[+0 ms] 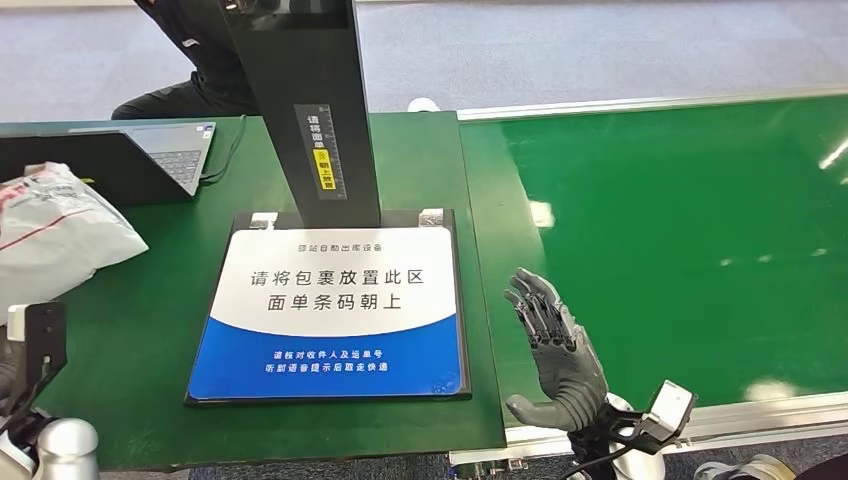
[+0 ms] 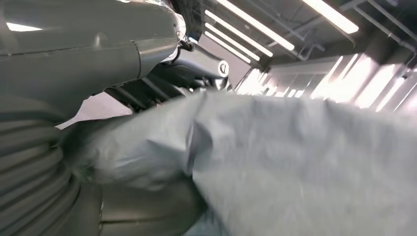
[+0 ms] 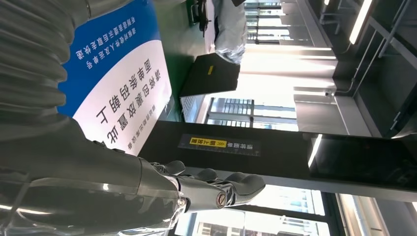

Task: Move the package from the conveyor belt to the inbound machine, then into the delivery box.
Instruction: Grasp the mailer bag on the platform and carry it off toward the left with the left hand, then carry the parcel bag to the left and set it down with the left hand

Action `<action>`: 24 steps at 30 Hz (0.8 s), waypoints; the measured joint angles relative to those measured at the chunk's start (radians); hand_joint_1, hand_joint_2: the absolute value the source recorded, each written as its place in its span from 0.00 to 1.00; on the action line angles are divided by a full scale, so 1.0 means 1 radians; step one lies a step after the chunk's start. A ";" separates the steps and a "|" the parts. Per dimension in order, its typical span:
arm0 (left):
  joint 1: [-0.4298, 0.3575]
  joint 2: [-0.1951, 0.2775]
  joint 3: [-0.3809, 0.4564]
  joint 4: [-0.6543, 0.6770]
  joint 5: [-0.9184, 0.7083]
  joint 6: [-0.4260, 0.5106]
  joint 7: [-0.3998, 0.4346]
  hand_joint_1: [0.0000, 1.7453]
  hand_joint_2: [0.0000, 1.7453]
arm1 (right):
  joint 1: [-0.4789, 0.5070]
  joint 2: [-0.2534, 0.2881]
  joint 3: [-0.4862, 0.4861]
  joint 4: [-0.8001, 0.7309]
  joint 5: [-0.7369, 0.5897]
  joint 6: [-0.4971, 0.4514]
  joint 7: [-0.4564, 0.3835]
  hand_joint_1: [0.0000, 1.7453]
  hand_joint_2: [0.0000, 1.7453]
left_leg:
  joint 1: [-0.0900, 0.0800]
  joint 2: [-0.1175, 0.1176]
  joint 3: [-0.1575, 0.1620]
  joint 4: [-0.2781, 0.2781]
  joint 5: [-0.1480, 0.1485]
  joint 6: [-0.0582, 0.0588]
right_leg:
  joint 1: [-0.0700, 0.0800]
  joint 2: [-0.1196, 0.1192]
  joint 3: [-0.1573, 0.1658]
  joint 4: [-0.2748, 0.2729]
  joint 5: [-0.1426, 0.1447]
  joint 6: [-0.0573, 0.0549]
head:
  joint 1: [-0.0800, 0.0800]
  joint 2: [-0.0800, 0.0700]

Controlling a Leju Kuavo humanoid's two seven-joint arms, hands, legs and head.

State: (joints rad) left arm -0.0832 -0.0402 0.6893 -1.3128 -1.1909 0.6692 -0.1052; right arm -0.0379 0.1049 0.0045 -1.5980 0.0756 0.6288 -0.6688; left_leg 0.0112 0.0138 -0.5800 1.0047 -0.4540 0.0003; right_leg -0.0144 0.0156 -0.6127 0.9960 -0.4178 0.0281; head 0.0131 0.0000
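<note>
Two hands appear. Right hand (image 1: 555,345): raised above the near edge of the green conveyor belt (image 1: 690,240), palm upright, fingers (image 1: 535,300) straight and spread apart, holding and touching nothing. Left hand (image 2: 74,64): seen close in the left wrist view, gripping the grey package (image 2: 305,162), whose crumpled film covers most of the fingers. From the head view the package (image 1: 55,230) hangs over the left edge of the green table (image 1: 140,330), in front of a laptop (image 1: 130,155). Inbound machine: black column (image 1: 310,110) rising from the far edge of its blue-and-white placement pad (image 1: 335,315), at table centre. Pad surface bare; belt surface bare beyond the right hand.
</note>
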 joint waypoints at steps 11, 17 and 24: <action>-0.007 -0.013 -0.084 0.018 0.042 -0.009 0.004 0.00 1.00 | -0.001 0.009 0.000 0.000 0.025 -0.002 0.014 0.00 1.00 | 0.000 0.000 0.000 0.000 0.000 0.000 | 0.000 0.000 0.000 0.000 0.000 0.000 | 0.000 0.000; -0.008 -0.053 -0.162 0.020 0.268 -0.017 -0.173 0.00 1.00 | -0.007 0.011 0.008 0.003 0.028 -0.006 0.022 0.00 1.00 | 0.000 0.000 0.000 0.000 0.000 0.000 | 0.000 0.000 0.000 0.000 0.000 0.000 | 0.000 0.000; 0.002 -0.124 -0.312 0.011 0.680 -0.337 -0.420 0.00 1.00 | -0.029 0.011 0.017 0.018 0.028 -0.009 0.023 0.00 1.00 | -0.001 0.000 0.000 0.000 0.000 0.000 | -0.001 0.000 0.001 0.000 0.001 0.001 | 0.000 0.000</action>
State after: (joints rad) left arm -0.0816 -0.1640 0.3775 -1.3018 -0.5112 0.3321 -0.5252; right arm -0.0672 0.1156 0.0213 -1.5797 0.1039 0.6199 -0.6462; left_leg 0.0107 0.0139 -0.5803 1.0049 -0.4541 0.0005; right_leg -0.0152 0.0155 -0.6122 0.9958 -0.4168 0.0287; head 0.0134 0.0000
